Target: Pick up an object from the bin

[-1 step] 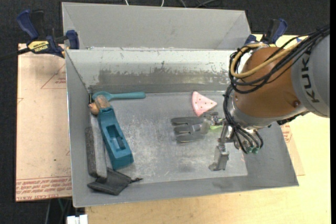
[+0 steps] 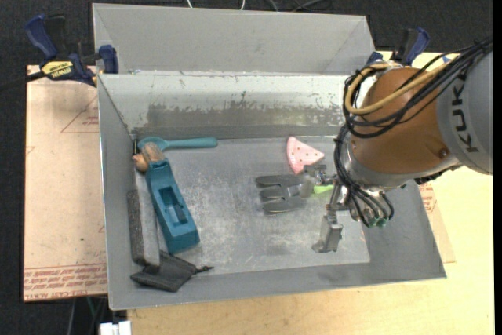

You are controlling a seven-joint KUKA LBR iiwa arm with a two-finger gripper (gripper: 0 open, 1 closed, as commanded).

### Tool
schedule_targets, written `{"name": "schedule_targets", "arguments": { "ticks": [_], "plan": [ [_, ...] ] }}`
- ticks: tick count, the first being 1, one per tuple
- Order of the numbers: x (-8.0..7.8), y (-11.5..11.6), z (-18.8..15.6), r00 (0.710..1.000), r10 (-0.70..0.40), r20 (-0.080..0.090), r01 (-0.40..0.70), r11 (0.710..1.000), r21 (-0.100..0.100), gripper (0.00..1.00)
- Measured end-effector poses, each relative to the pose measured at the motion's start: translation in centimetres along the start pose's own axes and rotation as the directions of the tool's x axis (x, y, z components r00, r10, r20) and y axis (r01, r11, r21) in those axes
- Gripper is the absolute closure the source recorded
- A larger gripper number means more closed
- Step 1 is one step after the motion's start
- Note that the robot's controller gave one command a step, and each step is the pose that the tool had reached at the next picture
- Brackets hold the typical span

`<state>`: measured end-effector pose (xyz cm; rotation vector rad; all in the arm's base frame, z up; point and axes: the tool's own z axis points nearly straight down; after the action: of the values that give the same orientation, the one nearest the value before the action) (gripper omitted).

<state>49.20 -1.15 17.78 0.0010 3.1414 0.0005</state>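
Camera view: end effector point(image 2: 262, 194) sits low in the right part of the grey bin point(image 2: 235, 51), fingers spread apart. Nearest thing is a dark grey pronged tool, just beside it on the left. Blue block point(image 2: 172, 209) and teal-handled brush point(image 2: 179, 143) lie well left.

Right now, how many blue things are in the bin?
2. A light blue long-handled tool lies at the back left; a chunky darker blue block lies just in front of it, along the left side. The arm may hide more.

Scuffed grey metal bin point(image 2: 235, 247), matt.
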Motion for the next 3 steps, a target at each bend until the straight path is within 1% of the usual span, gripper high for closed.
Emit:
{"name": "schedule_targets", "arguments": {
  "ticks": [1,2,3],
  "plan": [
    [-4.4,-0.3,5.0,0.998,0.054,0.008,-0.054,0.999,-0.002,0.0],
    [-5.7,1.3,6.9,1.0,0.026,-0.002,-0.026,1.0,-0.001,0.0],
    [-9.3,3.6,9.0,0.998,0.061,0.012,-0.061,0.998,-0.003,0.0]
  ]
}}
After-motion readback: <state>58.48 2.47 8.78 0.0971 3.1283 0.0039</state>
